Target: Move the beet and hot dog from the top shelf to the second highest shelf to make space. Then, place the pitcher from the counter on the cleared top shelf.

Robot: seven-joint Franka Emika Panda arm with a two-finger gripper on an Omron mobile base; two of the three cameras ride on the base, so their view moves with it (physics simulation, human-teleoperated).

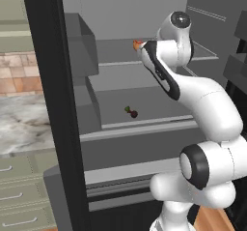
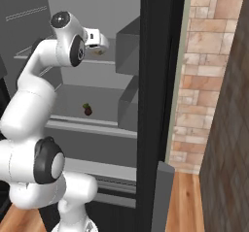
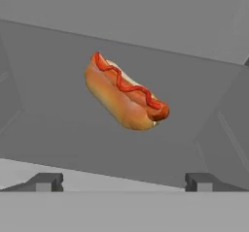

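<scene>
The hot dog (image 3: 125, 96) lies on the top shelf (image 3: 63, 134) of the open fridge, slantwise in the hand view, bun underneath and a red squiggle along the sausage, nothing touching it; in the left base view just its orange end (image 1: 137, 44) peeps out past the arm at that shelf's level; the beet (image 1: 132, 112) already sits one level down on the second highest shelf (image 1: 144, 123), near the front lip, well apart from the hot dog, so my judgement is that the first item is done and the hot dog is the step in hand; the gripper (image 3: 124, 181) hangs just short of it with its jaws spread as wide as they go and nothing between them, the two dark fingertips (image 3: 46, 181) standing either side of the view's lower edge with the bun ahead and between them; the next move, as I judge it, calls for easing forward until the fingers straddle the bun across its narrow width, then closing gently, since the bun is angled to the jaws and a small wrist turn may be needed; the arm rises from the base, bends at the elbow and reaches its wrist into the fridge at top-shelf height; the pitcher and counter step is not yet begun.
</scene>
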